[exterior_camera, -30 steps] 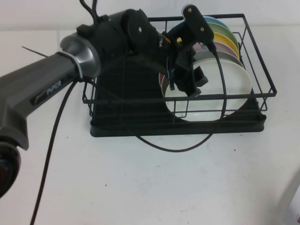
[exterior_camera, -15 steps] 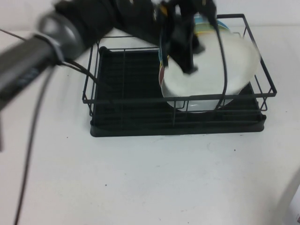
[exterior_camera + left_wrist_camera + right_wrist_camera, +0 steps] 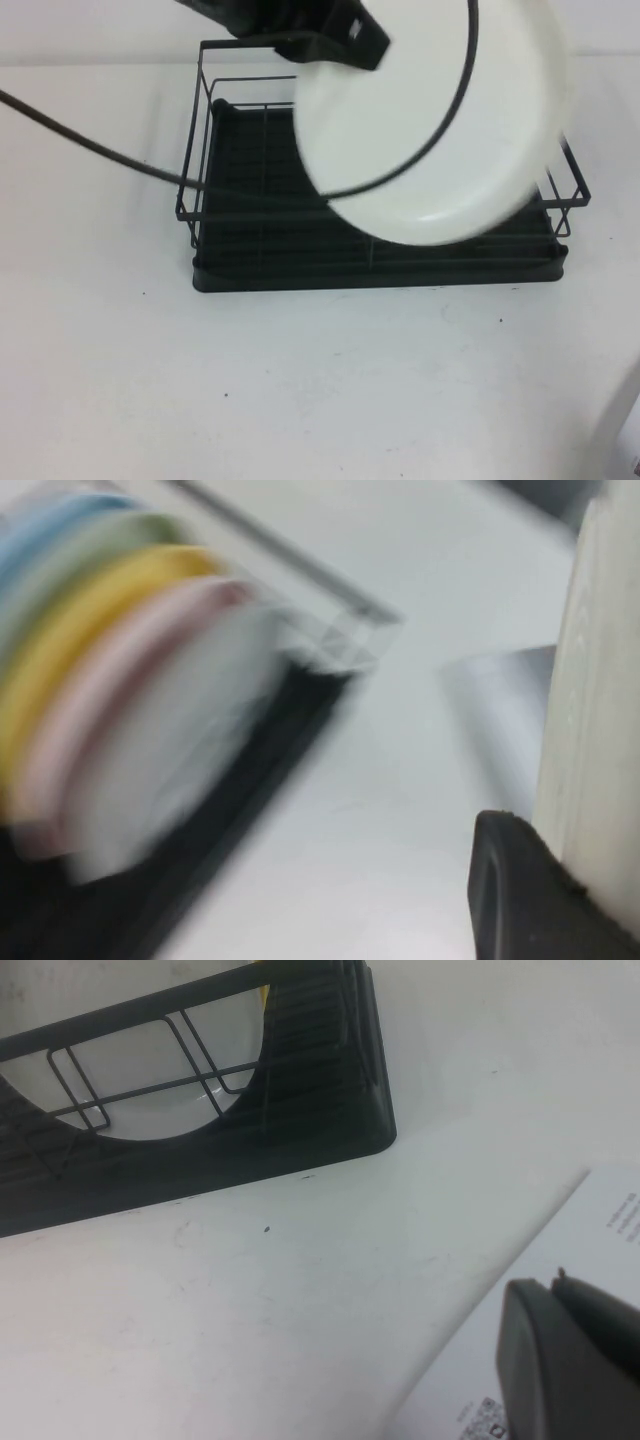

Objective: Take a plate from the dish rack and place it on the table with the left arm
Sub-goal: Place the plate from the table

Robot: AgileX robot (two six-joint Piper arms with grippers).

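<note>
White plate clamped in left gripper jaws above dish rack.

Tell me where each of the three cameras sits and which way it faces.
High view: raised on the robot's side, angled down at the table and dish rack; left gripper lifts the plate.
Left wrist view: on the left arm, facing the coloured plates in the rack; one finger against the plate.
Right wrist view: on the right arm, low over the table, facing the rack's corner; right gripper over a paper sheet.
All share the rack.
</note>
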